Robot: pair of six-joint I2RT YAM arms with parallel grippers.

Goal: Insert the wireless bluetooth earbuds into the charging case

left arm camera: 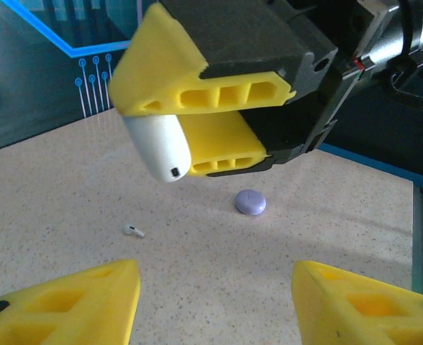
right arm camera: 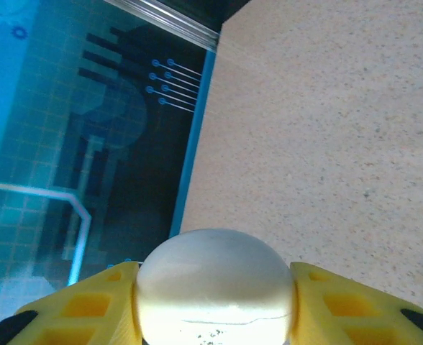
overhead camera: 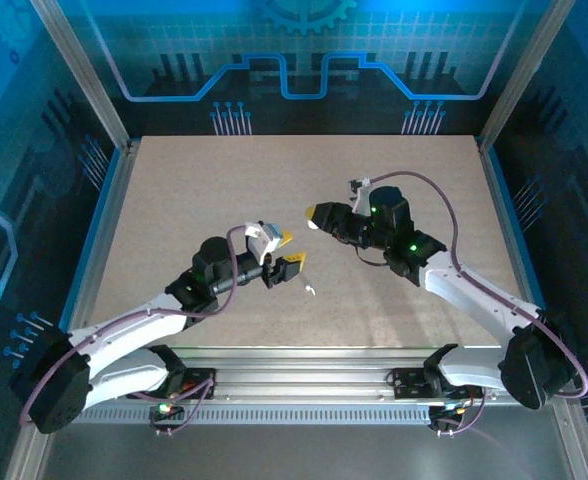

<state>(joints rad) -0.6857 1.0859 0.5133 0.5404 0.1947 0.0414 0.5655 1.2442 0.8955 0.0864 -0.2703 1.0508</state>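
My right gripper [right arm camera: 215,302] is shut on a white, rounded charging case [right arm camera: 215,284], pinched between its yellow fingers [right arm camera: 82,313]. In the left wrist view that same case [left arm camera: 161,147] pokes out of the right gripper [left arm camera: 197,133], held above the table. A white earbud [left arm camera: 133,231] lies on the table below it, seen from above as a small white speck [overhead camera: 311,290]. My left gripper [left arm camera: 211,302] is open with nothing between its fingers, facing the right gripper [overhead camera: 319,215] from a short distance. From above, the left gripper [overhead camera: 288,250] hovers left of the earbud.
A round lavender case [left arm camera: 250,202], closed, sits on the table beyond the earbud. The speckled beige tabletop [overhead camera: 204,190] is bounded by blue walls and a metal rail [overhead camera: 304,360] at the near edge.
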